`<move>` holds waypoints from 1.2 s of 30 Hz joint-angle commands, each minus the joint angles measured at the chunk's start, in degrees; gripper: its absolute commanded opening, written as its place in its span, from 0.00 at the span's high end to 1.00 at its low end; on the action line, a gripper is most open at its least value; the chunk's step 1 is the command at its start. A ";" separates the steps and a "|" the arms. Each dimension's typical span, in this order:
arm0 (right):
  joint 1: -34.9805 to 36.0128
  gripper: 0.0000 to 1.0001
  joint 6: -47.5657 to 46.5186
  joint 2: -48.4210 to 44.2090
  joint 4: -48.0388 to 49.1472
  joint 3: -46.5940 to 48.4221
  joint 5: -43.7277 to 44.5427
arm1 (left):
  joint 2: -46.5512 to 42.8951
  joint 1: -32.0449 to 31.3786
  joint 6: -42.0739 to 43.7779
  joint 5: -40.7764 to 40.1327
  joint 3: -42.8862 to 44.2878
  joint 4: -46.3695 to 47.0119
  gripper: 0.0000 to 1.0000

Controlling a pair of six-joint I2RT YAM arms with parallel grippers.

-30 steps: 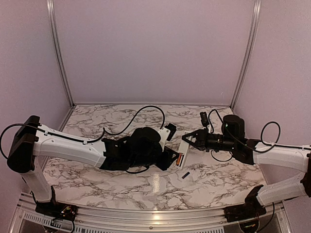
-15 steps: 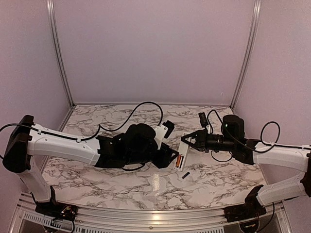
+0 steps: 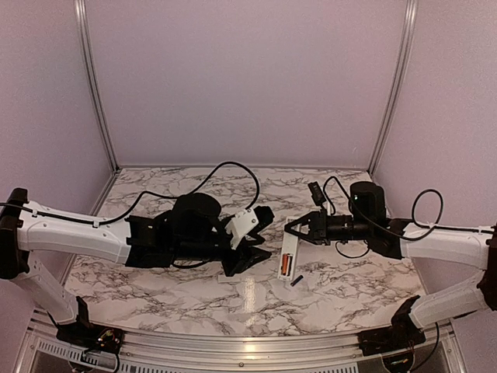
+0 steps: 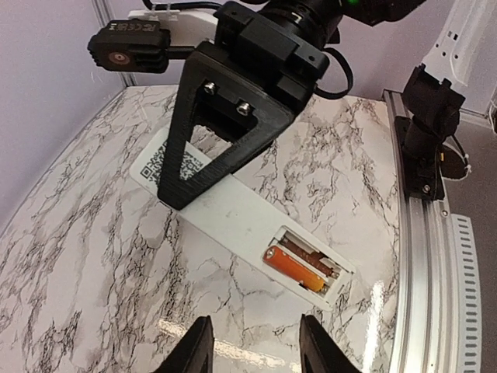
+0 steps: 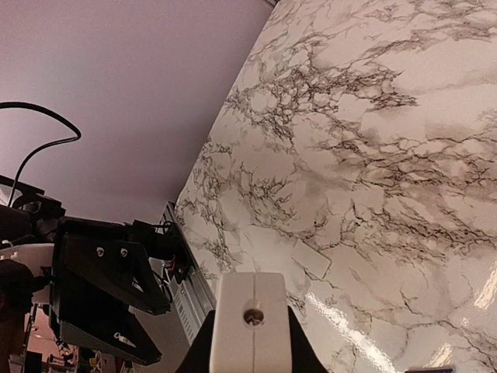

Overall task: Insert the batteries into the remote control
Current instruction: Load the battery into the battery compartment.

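Note:
The remote control (image 4: pixel 233 208) is held back side up above the marble, a QR sticker at its far end and its battery bay uncovered at the near end. One orange-copper battery (image 4: pixel 296 268) sits in the bay's near slot; the slot beside it shows bare contacts. My right gripper (image 3: pixel 293 231) is shut on the remote's far end, seen end-on (image 5: pixel 250 326) in the right wrist view. The black battery (image 3: pixel 295 280) lies loose on the table just below the remote (image 3: pixel 286 260). My left gripper (image 4: pixel 255 351) hangs open and empty, a short way off the remote's bay end.
A small white cover piece (image 5: pixel 311 259) lies flat on the marble between the two arms. The metal rail (image 4: pixel 423 256) at the table's front edge runs close past the remote. Pale purple walls (image 3: pixel 248 78) close in the back and sides.
My left gripper has let go at the battery bay and drawn back to the left, jaws apart. The right gripper has shifted the remote slightly left and nearer.

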 commanded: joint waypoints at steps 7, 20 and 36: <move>1.95 1.00 -5.88 3.04 -3.54 5.28 -5.36 | -0.94 -3.52 14.78 2.76 -3.70 2.17 0.66; 3.53 1.00 -7.61 4.51 -5.07 6.41 -4.84 | 2.17 -5.68 17.99 -0.45 -1.06 2.88 0.67; 5.77 1.00 -8.01 5.12 -5.47 7.28 -3.85 | 4.91 -6.08 17.94 -3.78 1.39 2.35 0.75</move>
